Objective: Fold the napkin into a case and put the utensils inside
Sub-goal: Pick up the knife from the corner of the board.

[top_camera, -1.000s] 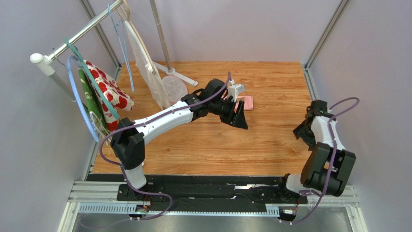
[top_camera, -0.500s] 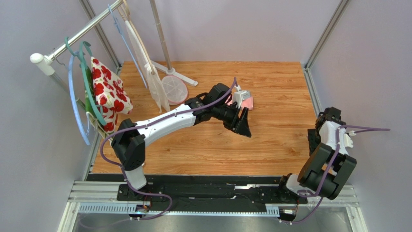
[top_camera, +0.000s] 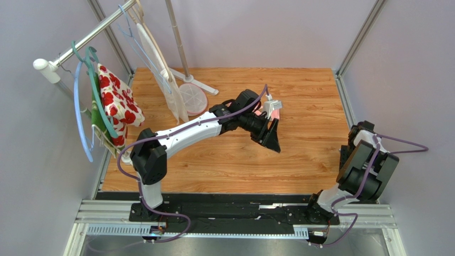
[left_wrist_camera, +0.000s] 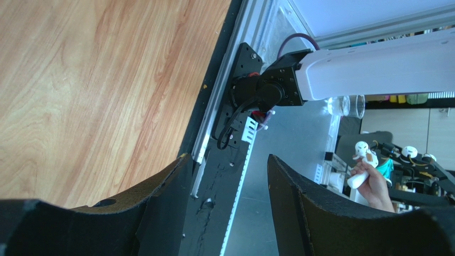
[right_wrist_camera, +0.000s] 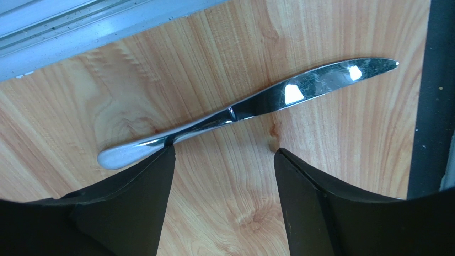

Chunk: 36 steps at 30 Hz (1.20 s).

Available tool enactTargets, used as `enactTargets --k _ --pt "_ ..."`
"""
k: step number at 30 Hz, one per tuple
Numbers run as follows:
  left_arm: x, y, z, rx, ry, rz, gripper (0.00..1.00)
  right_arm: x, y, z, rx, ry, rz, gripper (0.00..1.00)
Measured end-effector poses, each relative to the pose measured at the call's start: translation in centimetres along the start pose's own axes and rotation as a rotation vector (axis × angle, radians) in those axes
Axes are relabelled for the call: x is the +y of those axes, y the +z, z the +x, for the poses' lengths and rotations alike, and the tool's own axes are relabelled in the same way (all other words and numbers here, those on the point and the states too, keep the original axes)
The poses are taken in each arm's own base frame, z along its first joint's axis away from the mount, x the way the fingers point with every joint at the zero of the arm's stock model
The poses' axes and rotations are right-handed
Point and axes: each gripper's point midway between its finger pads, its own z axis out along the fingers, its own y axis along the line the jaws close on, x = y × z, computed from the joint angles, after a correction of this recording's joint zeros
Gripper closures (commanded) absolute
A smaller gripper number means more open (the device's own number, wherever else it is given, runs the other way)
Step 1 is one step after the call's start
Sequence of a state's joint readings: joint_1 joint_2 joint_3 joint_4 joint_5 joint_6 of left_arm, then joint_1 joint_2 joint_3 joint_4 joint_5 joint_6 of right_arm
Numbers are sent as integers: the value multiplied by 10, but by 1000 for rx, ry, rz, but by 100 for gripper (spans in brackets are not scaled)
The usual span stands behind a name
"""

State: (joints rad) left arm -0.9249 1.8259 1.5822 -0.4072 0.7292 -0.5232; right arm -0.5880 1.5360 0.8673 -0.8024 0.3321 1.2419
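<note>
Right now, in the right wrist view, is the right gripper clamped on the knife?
No: the knife lies flat on the table, and the right gripper stands open, gripping nothing.

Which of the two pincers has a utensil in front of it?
The right pincer: a silver knife lies flat on the wooden table just ahead of its open jaws. The left pincer, also open, faces only the table's edge and the base rail.

napkin (top_camera: 276, 114): plain light pink
knife (right_wrist_camera: 251, 106): shiny silver-grey
table (top_camera: 299, 154): orange-brown, wood grain
hanging cloth (top_camera: 115, 104): white with red flowers
second cloth (top_camera: 95, 114): green
</note>
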Motion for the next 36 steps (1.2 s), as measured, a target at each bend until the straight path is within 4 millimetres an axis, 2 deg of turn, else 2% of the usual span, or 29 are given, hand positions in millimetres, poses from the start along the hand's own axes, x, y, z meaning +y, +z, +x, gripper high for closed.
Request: enactTargets --k 4,11,18,25,31,36 --pt "-4 1 -5 8 17 15 38 8 3 -2 -4 13 -17 30" --pt "-5 4 -5 28 13 41 38 18 7 -6 -10 14 -6 40" --pt "-8 3 -4 35 4 61 39 20 7 -4 -5 -4 -7 40" --pt "-8 7 -3 46 -15 84 39 24 -6 0 12 -19 -49 28" --pt "-10 8 -4 46 -20 94 39 38 -31 -17 -26 -9 -114 20" --pt "-10 8 -4 46 -19 97 39 39 -23 -20 -27 -9 -86 20"
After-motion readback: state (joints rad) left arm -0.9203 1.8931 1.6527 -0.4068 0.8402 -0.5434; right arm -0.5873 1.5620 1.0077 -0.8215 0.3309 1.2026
